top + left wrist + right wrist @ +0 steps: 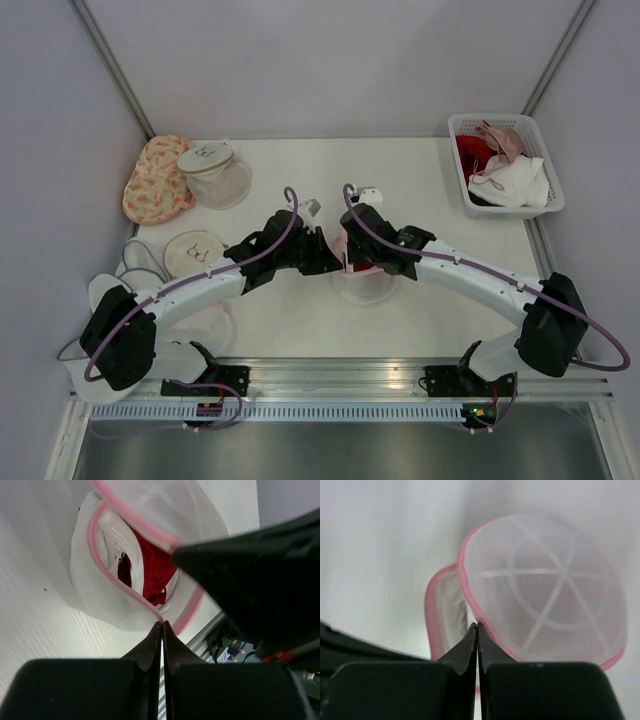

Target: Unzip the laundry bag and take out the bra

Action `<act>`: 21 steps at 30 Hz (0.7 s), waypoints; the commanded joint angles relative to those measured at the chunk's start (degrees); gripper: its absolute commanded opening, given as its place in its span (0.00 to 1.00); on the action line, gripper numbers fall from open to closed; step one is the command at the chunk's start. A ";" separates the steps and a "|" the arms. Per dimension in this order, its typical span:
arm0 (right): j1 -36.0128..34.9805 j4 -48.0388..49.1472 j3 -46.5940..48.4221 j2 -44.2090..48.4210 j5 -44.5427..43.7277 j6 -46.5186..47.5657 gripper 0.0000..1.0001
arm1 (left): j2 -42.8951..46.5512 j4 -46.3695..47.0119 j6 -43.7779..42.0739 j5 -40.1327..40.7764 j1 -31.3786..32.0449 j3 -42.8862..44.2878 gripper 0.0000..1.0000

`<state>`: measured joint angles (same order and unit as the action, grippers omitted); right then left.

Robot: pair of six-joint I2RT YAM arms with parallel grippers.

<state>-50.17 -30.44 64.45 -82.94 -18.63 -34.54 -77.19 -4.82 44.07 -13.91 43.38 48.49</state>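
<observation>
The laundry bag is sitting mid-surface, gaping open along its zip line. The left gripper is pinching the lower pink rim, jaws pressed together on it. The right gripper is pinching the edge of the domed lid the same way. The red bra is showing inside the opening. The mesh is looking light, soft and floppy, so the stiffer piped rim is probably offering the surest hold. The bra, likely limp and prone to snagging, is best taken by its exposed fold.
</observation>
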 commanded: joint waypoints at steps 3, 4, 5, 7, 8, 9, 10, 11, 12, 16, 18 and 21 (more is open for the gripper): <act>7.26 1.17 5.59 -3.44 -11.51 -0.97 0.01 | 2.65 2.80 2.33 -2.70 0.22 -2.17 0.02; 10.59 0.30 6.13 -4.50 -11.95 -0.61 0.01 | 2.92 2.88 2.51 -2.79 0.22 -2.43 0.02; 12.01 -0.32 6.65 -5.39 -12.65 -0.35 0.00 | 3.18 2.97 2.59 -2.87 0.22 -2.70 0.02; 14.82 -2.07 7.97 -7.15 -14.23 1.14 0.00 | 4.23 2.97 2.77 -2.88 0.22 -3.57 0.02; 15.19 -2.43 8.24 -7.15 -16.85 1.41 0.00 | 4.59 2.97 2.77 -2.88 0.22 -3.93 0.02; 15.45 -2.61 8.24 -6.72 -18.35 1.85 0.00 | 4.94 2.97 2.95 -2.70 0.22 -4.28 0.02; 15.72 -2.87 8.15 -6.28 -19.33 2.28 0.01 | 5.46 3.06 3.12 -2.61 0.22 -4.80 0.02; 16.15 -2.87 8.07 -5.92 -20.99 2.64 0.00 | 5.73 3.15 3.30 -2.70 0.22 -4.98 0.02; 16.42 -2.96 8.06 -5.23 -21.44 3.08 0.00 | 5.91 3.67 3.47 -3.13 0.22 -5.24 0.02; 17.04 0.70 6.93 0.12 -16.03 7.11 0.00 | 6.17 4.47 4.09 -4.11 0.31 -6.83 0.02; 17.04 5.89 3.68 6.01 -3.95 10.98 0.00 | 6.17 4.47 4.35 -4.10 0.22 -7.53 0.02; 17.04 3.21 4.28 7.88 8.03 11.52 0.01 | 6.00 6.03 4.53 -4.02 0.31 -7.97 0.02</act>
<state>-33.28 -29.65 68.05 -78.74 -25.04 -26.61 -72.55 -2.72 46.89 -16.71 43.38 41.10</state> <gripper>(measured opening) 0.004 0.026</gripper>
